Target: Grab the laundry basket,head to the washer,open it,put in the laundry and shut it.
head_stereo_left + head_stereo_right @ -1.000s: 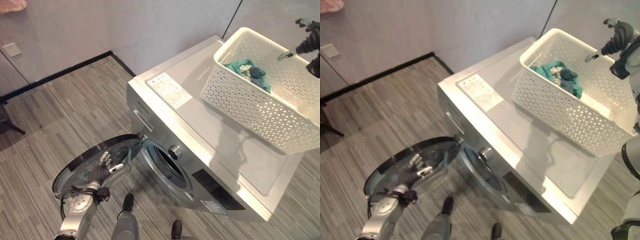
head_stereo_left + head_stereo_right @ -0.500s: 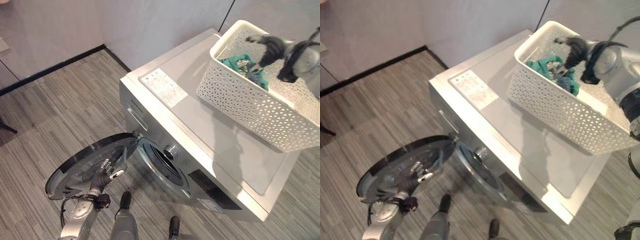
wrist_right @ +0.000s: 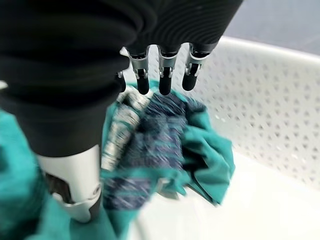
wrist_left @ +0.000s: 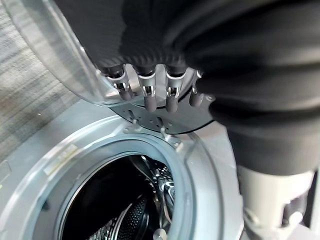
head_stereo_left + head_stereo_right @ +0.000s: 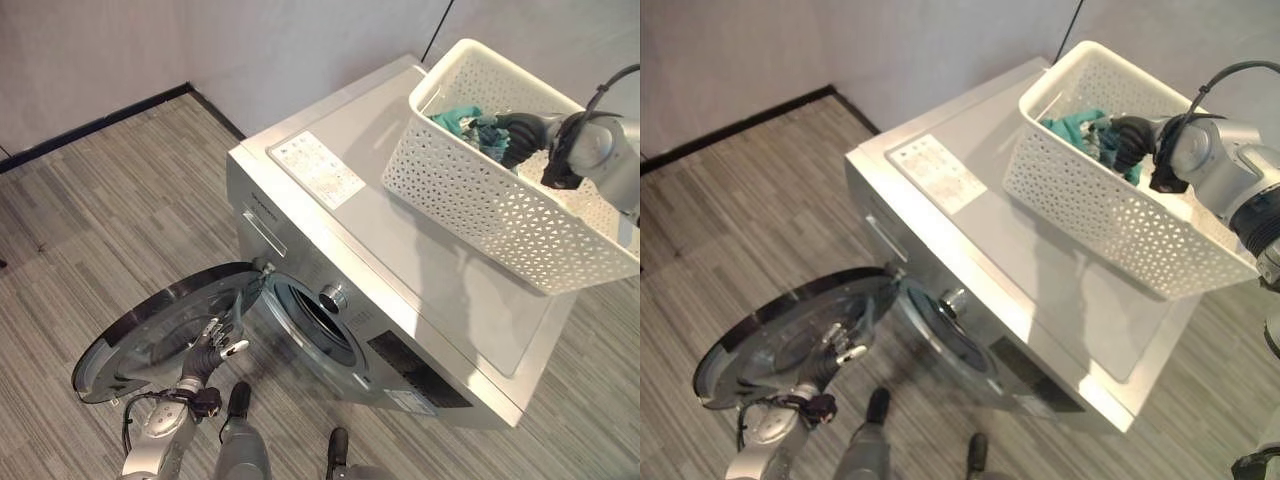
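A silver front-loading washer [image 5: 400, 250] stands with its round glass door [image 5: 140, 330] swung wide open and the dark drum [image 4: 115, 200] showing. My left hand [image 5: 213, 338] rests against the door, its fingers [image 4: 149, 92] straight along the door's rim. On the washer's top sits a white perforated laundry basket [image 5: 480, 200] with teal and dark blue laundry [image 5: 465, 122] bunched at its far end. My right hand [image 5: 1130, 140] reaches into the basket, its fingers [image 3: 165, 75] straight just above the laundry [image 3: 160, 145], not closed on it.
A white label sheet [image 5: 315, 168] lies on the washer's top near its left corner, and a control knob [image 5: 333, 296] sits beside the drum opening. A grey wall with dark skirting [image 5: 100, 125] runs behind, with striped flooring in front.
My right hand has come down from above the basket's far rim into the basket, onto the laundry. The camera has shifted; the left hand stays at the door.
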